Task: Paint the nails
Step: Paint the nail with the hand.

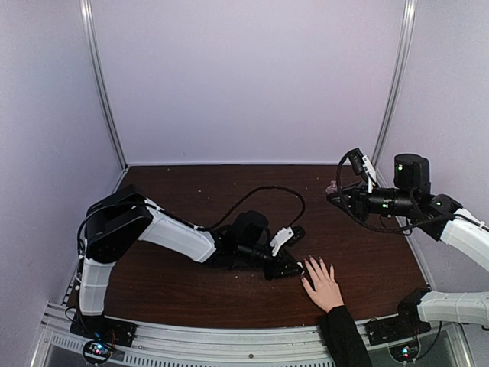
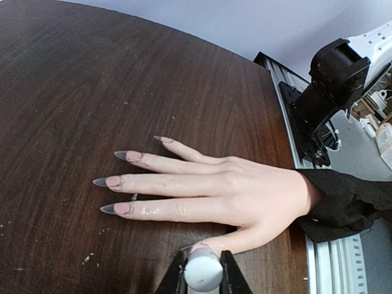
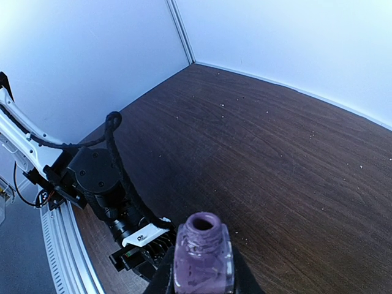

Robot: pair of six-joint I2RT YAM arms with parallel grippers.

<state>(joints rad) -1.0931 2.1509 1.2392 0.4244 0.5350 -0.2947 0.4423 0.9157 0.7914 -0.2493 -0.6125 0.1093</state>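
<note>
Left wrist view gave me the relation that mattered: the hand [image 2: 239,190] lay flat, palm down, on the table [image 2: 92,92], its black sleeve [image 2: 349,202] to the right and its fingers stretched towards the left, so the long axis of each finger ran straight across the picture. My left gripper [image 2: 203,277] sat at the bottom edge, clenched on a round pale cap [image 2: 203,271], and that cap stood just in front of the thumb [image 2: 245,239], hiding the thumb's tip; I could not see any brush below it. The nails [image 2: 108,209] lay up and to the left of my jaws, near but apart from them. From the top view the hand [image 1: 325,287] rested near the front edge, right of the middle, fingers pointing away from my bases, with the left gripper [image 1: 294,269] just beside it on its left. My right gripper [image 1: 336,195] hung high and well apart at the right rear, so the left arm was plainly the nearer. On the right wrist camera its jaws gripped an uncapped bottle [image 3: 203,260] of purplish polish, held upright. The nails looked long and pointed, grey-dark at the tips and pinkish nearer the skin on three fingers, the little finger's smaller and duller. I judged the coming move a short reach leftward along a finger to its tip.
</note>
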